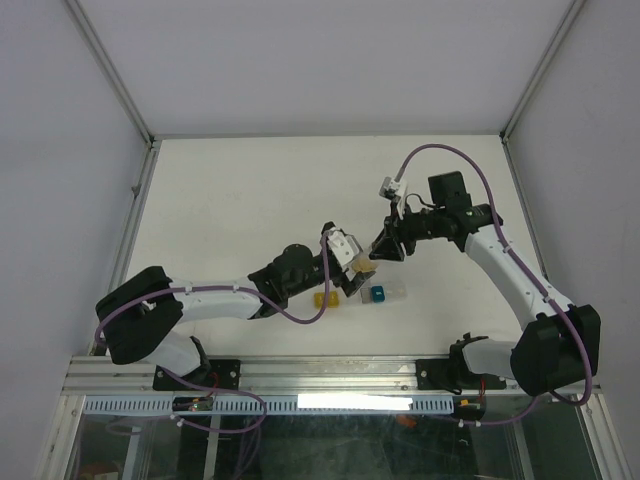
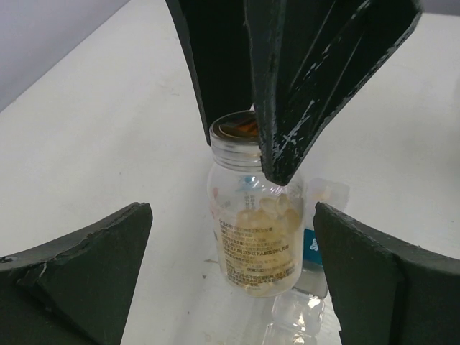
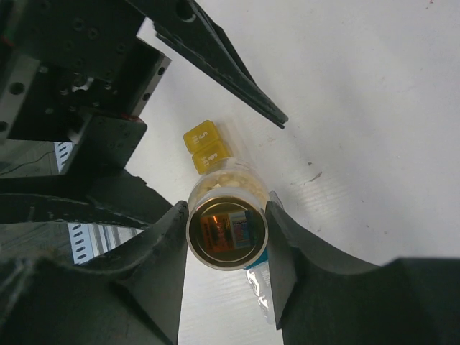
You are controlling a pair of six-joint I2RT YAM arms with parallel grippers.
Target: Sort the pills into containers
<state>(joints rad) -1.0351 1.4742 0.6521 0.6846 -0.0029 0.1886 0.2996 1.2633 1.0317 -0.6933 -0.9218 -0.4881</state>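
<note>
One pill bottle (image 1: 363,266) is held by the row of containers (image 1: 360,295) on the counter (image 1: 250,190).
From the top, at least five cells are counted: two yellow cells (image 1: 324,298), a grey cell (image 1: 352,296), a teal cell (image 1: 378,294) and a clear cell (image 1: 398,293). In the left wrist view the pills (image 2: 262,215) are seen as a pale tan mass inside the clear, labelled bottle. The left fingers (image 2: 86,266) are spread wide on either side, with nothing gripped. In the right wrist view the right fingers (image 3: 154,280) are clamped on the bottle's neck, with the yellow cells beyond.
</note>
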